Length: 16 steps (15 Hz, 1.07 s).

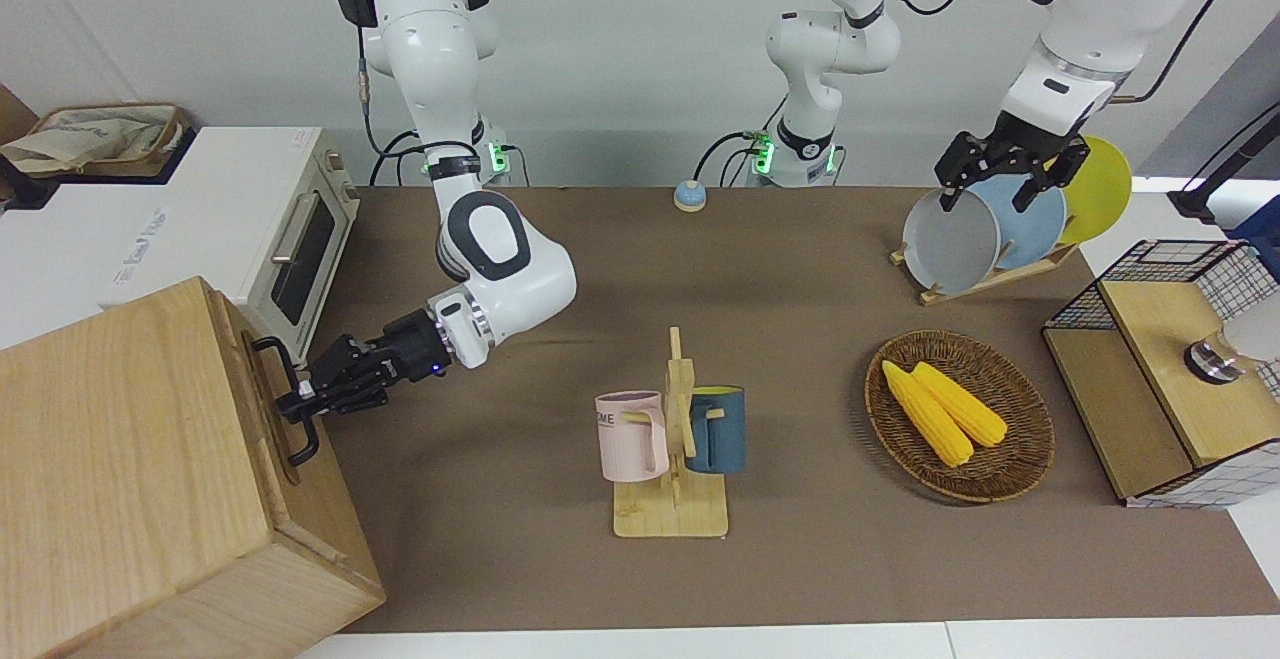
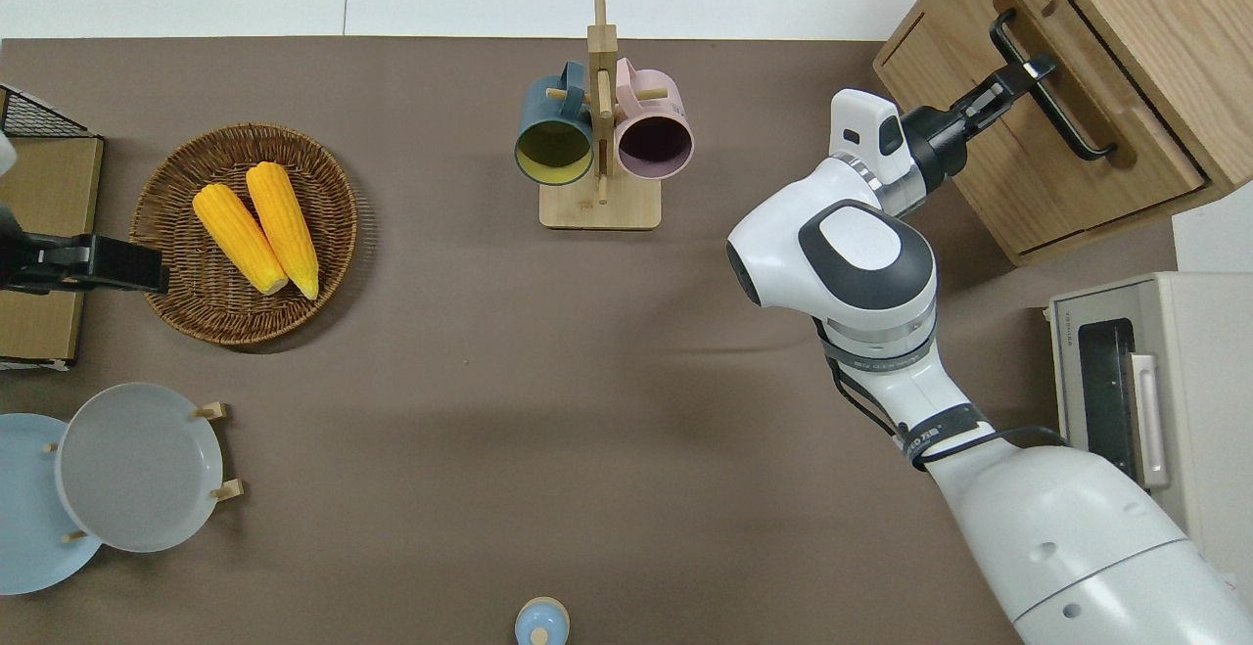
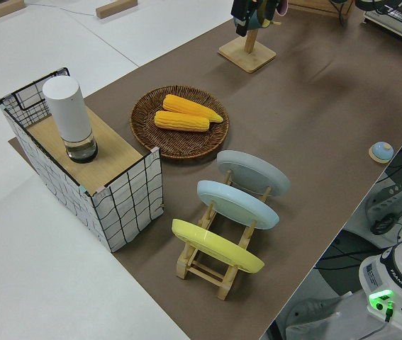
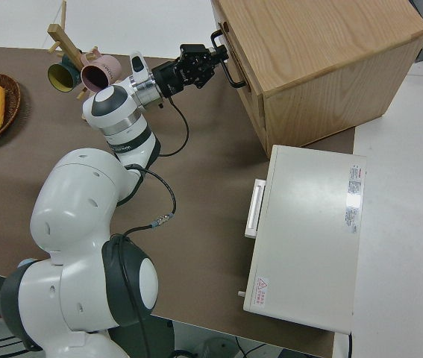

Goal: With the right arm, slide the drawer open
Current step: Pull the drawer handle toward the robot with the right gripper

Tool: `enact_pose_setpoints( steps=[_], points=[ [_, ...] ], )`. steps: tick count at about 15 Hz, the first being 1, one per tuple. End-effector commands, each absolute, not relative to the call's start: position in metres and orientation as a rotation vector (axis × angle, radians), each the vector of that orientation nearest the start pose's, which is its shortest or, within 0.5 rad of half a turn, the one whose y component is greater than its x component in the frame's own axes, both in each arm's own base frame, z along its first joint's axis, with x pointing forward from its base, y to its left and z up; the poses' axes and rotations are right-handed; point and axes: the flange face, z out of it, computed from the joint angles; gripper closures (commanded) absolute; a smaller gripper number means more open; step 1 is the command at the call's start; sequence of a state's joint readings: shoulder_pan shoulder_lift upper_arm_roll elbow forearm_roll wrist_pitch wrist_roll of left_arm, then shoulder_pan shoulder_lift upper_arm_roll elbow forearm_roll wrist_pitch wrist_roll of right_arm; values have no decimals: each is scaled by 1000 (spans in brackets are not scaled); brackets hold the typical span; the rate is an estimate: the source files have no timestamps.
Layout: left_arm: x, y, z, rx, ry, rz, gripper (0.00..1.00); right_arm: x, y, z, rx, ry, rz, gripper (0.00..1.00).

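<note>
The drawer (image 2: 1028, 161) is the flat wooden front of the big pale wooden box (image 1: 120, 459) at the right arm's end of the table. It sits about flush with the box. Its black loop handle (image 2: 1072, 126) also shows in the front view (image 1: 296, 447). My right gripper (image 2: 1030, 70), with a small blue light, reaches level to the handle and its fingers are closed on the bar, as the front view (image 1: 298, 406) and right side view (image 4: 212, 66) show. My left arm is parked, its gripper (image 1: 1005, 184) open.
A white toaster oven (image 1: 290, 249) stands beside the box, nearer to the robots. A mug rack (image 1: 670, 439) with a pink and a blue mug stands mid-table. A wicker basket (image 1: 1000, 479) with corn, a plate rack (image 1: 990, 229) and a wire-mesh box (image 1: 1170, 369) stand toward the left arm's end.
</note>
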<state>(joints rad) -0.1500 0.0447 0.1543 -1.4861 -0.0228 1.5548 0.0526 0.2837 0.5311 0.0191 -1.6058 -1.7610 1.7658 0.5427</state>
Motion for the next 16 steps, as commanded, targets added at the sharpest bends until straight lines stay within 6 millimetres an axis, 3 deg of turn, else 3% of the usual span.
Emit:
enact_pose_setpoints(
  steps=[1, 8, 16],
  points=[
    [571, -2, 641, -3137, 88, -52, 2, 683, 143, 387, 1462, 458, 417, 965],
    [571, -2, 641, -3137, 88, -52, 5, 665, 193, 388, 1488, 450, 425, 963],
    [571, -2, 641, -3137, 88, -52, 5, 645, 234, 395, 1545, 422, 421, 963]
  ],
)
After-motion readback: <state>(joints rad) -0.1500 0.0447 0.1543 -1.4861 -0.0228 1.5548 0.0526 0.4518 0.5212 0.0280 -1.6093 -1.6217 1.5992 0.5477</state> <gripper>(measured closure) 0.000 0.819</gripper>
